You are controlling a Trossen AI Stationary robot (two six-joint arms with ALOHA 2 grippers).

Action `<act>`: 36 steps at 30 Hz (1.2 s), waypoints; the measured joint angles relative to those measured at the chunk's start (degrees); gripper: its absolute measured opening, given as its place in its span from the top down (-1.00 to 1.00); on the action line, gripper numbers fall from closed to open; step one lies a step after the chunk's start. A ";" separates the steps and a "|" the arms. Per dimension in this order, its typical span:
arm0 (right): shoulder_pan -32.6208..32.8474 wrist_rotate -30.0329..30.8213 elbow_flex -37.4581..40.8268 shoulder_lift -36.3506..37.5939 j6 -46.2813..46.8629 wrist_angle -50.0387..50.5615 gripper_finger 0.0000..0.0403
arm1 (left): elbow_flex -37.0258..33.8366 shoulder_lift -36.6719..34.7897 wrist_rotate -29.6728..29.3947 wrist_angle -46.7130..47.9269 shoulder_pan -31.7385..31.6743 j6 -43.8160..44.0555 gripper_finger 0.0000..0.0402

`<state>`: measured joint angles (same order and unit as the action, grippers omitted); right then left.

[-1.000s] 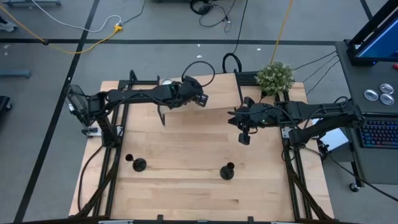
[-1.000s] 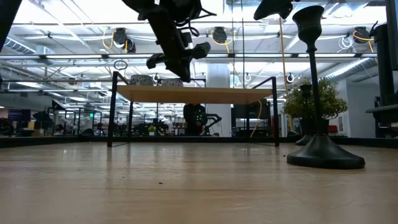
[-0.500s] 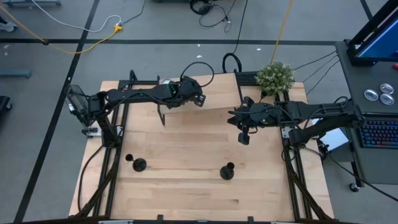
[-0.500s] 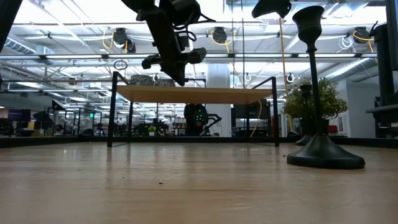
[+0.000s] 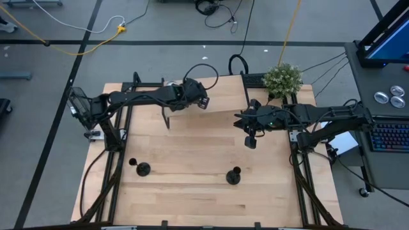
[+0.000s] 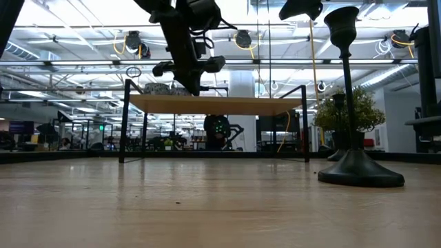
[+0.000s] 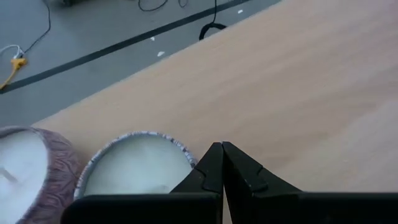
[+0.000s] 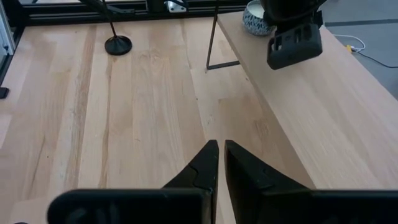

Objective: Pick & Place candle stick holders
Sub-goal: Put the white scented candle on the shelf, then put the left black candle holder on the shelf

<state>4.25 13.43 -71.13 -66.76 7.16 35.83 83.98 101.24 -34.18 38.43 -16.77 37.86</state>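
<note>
Approach phase for picking: hovering left gripper (image 7: 222,149), jaws closed and empty, over raised shelf (image 5: 268,107) at 12 o'clock beside white candles (image 7: 138,165); right gripper (image 8: 220,148) closed; candle stick holders (image 5: 234,176) at 6 o'clock, requiring descending, opening.

Hidden and cut-off parts around the raised shelf (image 5: 223,96)

In the left wrist view, two candles beside the shelf's far edge run out of the picture: the patterned one (image 7: 25,168) shows only half, the other (image 7: 134,165) is partly covered by the left end effector (image 7: 222,163). In the low view, the nearest candle stick holder (image 6: 358,96) has its cup close to the picture's upper edge.
</note>
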 joint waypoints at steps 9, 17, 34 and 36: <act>-0.02 0.00 0.00 0.00 -0.35 0.22 0.91 | -0.01 -7.88 -2.19 -5.76 2.25 -3.67 0.95; -0.04 0.02 0.00 0.02 -1.43 0.81 0.91 | 1.18 -17.72 -1.47 -5.07 11.46 -7.42 0.98; -0.04 0.02 7.26 8.59 -7.82 4.02 0.99 | 1.20 -22.16 -0.40 27.33 34.46 28.14 0.99; -0.04 -0.03 10.45 12.60 -7.58 2.59 0.98 | 1.18 -22.13 1.21 31.10 35.63 31.71 0.99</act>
<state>4.21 13.40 -60.69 -54.16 -0.43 38.42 85.17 79.11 -32.97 69.53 18.86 69.57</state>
